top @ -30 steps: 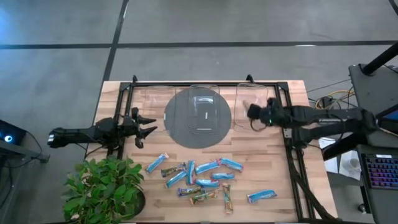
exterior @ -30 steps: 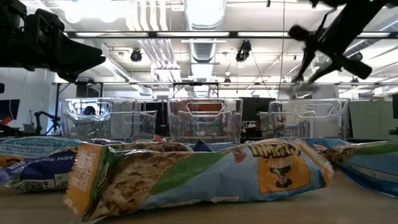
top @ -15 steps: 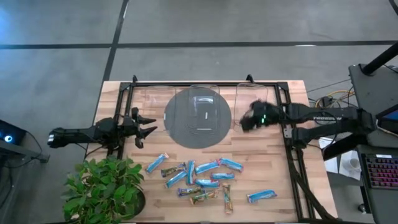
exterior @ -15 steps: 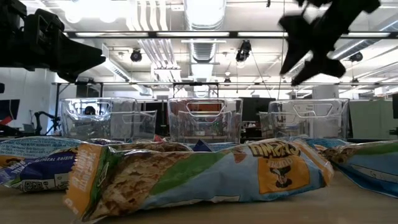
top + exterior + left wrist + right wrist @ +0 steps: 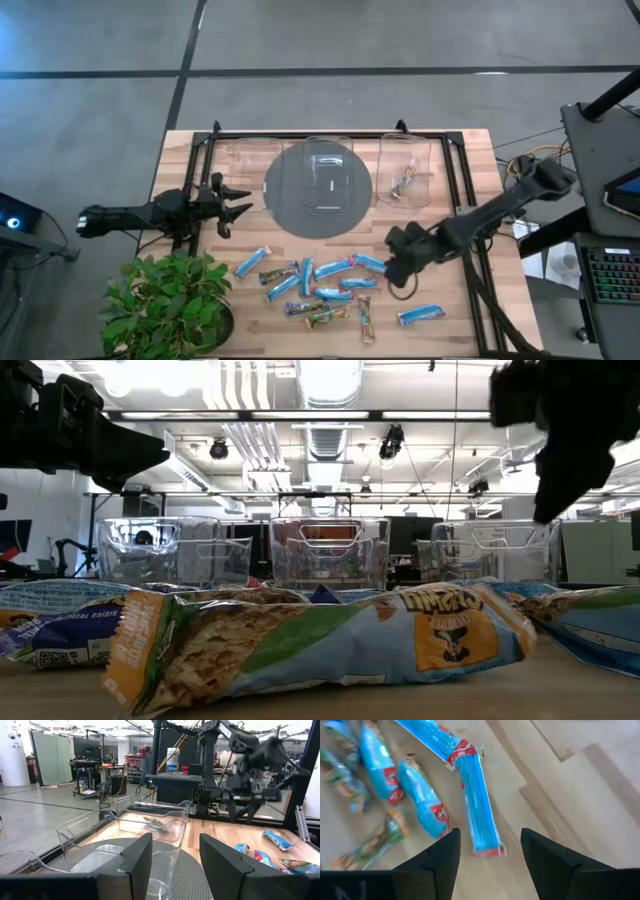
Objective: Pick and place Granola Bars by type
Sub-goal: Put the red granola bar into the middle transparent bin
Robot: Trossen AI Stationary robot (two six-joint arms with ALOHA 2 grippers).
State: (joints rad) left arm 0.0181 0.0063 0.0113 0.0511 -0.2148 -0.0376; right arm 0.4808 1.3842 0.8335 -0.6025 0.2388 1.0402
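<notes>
While potted plant [image 5: 165, 300] crowds bars [image 5: 330, 285], right gripper [image 5: 398, 268] hovers parted, empty.

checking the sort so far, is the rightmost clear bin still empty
No, the rightmost bin already holds one brown bar in the high view.

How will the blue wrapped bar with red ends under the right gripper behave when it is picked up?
The blue wrapped bar with red ends looks thin and flat, so probably light. Its glossy wrapper may slip. It lies flat on the wooden table, so rolling seems unlikely.
</notes>
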